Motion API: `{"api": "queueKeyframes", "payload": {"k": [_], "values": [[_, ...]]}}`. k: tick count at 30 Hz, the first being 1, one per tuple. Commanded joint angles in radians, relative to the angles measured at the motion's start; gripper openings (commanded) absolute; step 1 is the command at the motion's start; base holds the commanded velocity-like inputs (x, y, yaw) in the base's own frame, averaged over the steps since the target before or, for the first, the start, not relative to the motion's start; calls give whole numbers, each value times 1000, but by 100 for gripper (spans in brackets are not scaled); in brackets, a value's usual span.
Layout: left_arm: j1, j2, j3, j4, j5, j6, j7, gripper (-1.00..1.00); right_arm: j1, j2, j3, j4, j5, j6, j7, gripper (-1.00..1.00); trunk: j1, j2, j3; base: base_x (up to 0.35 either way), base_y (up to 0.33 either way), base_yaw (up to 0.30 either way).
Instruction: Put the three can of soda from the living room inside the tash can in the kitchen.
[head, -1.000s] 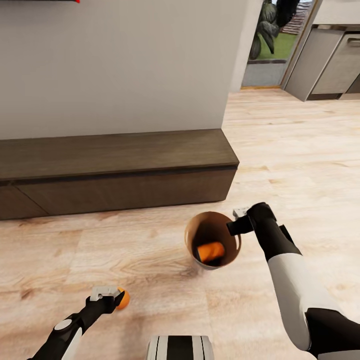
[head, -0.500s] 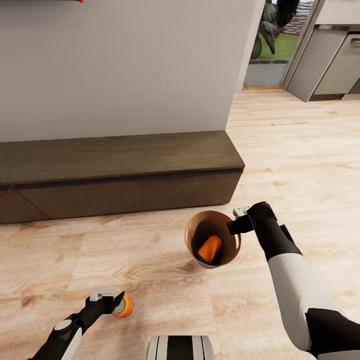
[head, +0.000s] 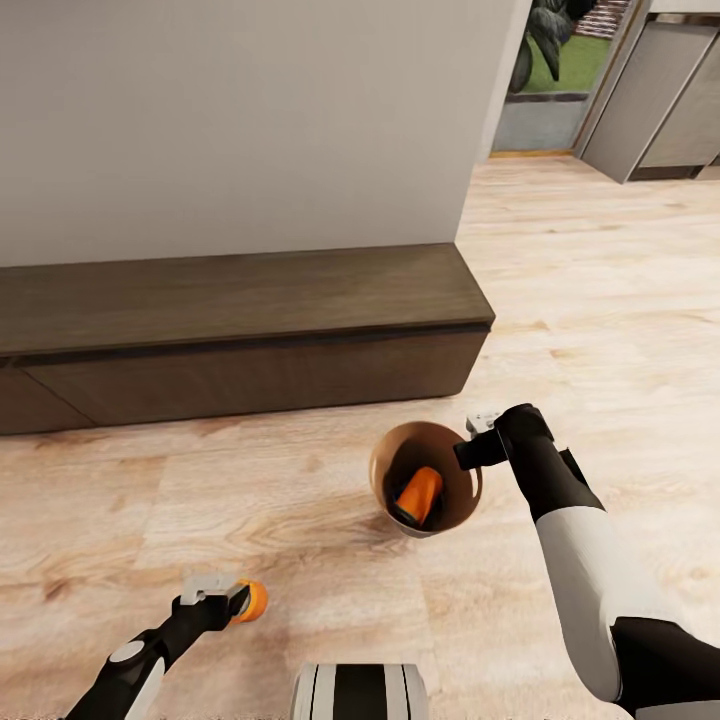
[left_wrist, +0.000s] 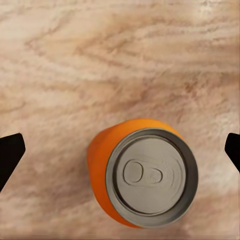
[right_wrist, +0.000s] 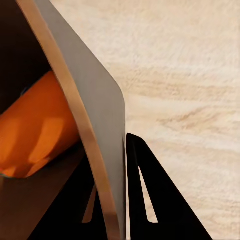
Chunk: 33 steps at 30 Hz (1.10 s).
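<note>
Your right arm carries the bin while your left hangs over a loose can on the floor.

The dark-wood bench (head: 240, 300) runs along the wall ahead. Your right gripper (head: 478, 445) is pinched on the rim of the tash can (head: 462, 505), one can of soda (head: 420, 495) lying tilted inside it. Your left gripper (head: 225, 598), spread wide, sits directly above an upright can (left_wrist: 145, 172), its long axis pointing up between the fingertips; this arm is nearer. The third can's whereabouts you cannot tell.
</note>
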<state>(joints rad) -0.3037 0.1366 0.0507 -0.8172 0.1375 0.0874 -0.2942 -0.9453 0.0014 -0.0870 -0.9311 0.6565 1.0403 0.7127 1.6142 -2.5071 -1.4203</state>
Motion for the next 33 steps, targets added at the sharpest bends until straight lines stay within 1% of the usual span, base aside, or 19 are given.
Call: {"api": "queueKeyframes", "payload": {"k": [1, 3, 10, 17, 27, 33], "values": [[0, 0, 0, 0, 0, 0, 0, 100, -1, 0, 0, 0, -21, 7, 6, -100, 0, 0, -4, 0, 0, 0], [0, 0, 0, 1, -1, 0, 0, 100, 0, 0, -1, 0, -21, 7, 5, -100, 1, -1, -12, 0, 0, 0], [0, 0, -1, -2, -1, 0, 0, 100, 0, 0, -2, 0, -22, 7, 6, -100, 1, -1, -12, 0, -2, 0], [0, 1, -1, -9, -2, 0, -3, 100, 0, 0, -1, 0, -23, 7, 7, -100, 1, -1, -12, 0, -129, 0], [0, 1, 1, -12, 1, 0, -8, 100, 0, 0, -1, 0, -23, 7, 6, -100, 1, -1, -12, 0, -15, 0], [0, 1, 1, -10, 3, 0, -8, 100, 0, 0, 0, 0, -23, 7, 5, -100, 4, -2, -35, 0, 0, 0]]}}
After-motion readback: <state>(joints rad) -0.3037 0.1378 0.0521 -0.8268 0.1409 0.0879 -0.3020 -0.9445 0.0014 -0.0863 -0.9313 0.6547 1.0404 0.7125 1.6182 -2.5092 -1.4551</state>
